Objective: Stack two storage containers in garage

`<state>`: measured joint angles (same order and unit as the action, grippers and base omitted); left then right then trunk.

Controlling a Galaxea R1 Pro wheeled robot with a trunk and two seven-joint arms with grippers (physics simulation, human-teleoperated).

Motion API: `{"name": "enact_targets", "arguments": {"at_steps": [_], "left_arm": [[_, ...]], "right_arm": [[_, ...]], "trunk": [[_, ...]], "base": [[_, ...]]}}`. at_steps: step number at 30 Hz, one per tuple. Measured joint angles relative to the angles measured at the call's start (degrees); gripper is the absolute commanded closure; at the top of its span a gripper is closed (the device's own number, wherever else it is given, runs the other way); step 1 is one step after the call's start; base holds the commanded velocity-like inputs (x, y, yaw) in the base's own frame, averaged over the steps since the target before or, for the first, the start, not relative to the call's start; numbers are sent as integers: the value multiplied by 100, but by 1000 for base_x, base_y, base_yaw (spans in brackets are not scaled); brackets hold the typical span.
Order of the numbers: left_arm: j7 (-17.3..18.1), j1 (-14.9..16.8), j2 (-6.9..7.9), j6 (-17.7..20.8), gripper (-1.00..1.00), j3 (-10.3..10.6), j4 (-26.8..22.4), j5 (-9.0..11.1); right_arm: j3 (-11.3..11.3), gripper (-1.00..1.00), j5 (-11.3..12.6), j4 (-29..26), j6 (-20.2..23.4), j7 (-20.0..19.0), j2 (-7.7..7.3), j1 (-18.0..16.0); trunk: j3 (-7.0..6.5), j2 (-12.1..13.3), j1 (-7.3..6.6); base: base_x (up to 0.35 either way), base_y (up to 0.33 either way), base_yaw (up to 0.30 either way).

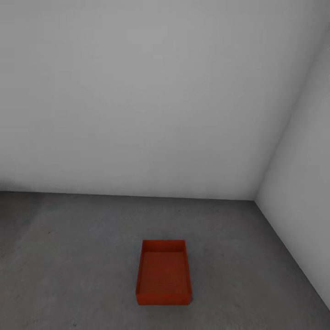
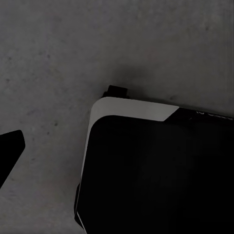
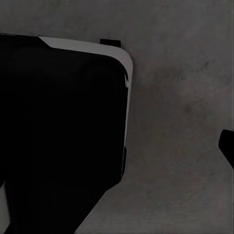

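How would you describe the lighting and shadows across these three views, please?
Head view: soft, even light, pale walls shading darker toward the corner, floor dim, bin casting barely any shadow. Both wrist views: dark and murky, the robot's black base nearly featureless, soft shadow at its edge.

We are in a bare garage-like room: two plain white-grey walls [image 1: 151, 101] meet in a corner at the right of the head view, above a dark grey, mottled concrete floor [image 1: 82, 256]. A single red-orange storage container [image 1: 163, 272] sits on that floor, open side up. Both wrist views show us the same rough concrete beneath the robot's dark, white-edged base [image 2: 146, 165].
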<state>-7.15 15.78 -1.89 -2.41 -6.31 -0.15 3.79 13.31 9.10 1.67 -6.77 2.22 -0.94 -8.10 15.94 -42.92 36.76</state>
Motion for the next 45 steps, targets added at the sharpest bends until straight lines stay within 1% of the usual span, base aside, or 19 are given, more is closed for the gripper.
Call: {"name": "enact_targets", "arguments": {"at_steps": [21,24,37,43,45], "left_arm": [[-16,0,14,49,-100,-1,2,11],[-11,0,10,49,-100,-1,2,11],[-8,1,12,42,-100,0,3,10],[-6,-33,15,50,-100,-1,5,4],[-2,-78,-11,53,-100,1,7,-2]], "right_arm": [[4,-100,-1,0,9,40,-13,0],[-16,-100,32,0,-27,41,-10,0],[-37,-100,62,0,-54,-22,-16,1],[-35,-100,62,0,-53,-16,-22,0],[-34,-100,62,0,-53,-19,-22,0]], "trunk": [[0,0,0],[0,0,0],[-9,0,0],[-16,0,0],[-16,0,0]], "base": [[0,0,0],[0,0,-13],[0,0,-208],[0,0,-63],[0,0,-32]]}}
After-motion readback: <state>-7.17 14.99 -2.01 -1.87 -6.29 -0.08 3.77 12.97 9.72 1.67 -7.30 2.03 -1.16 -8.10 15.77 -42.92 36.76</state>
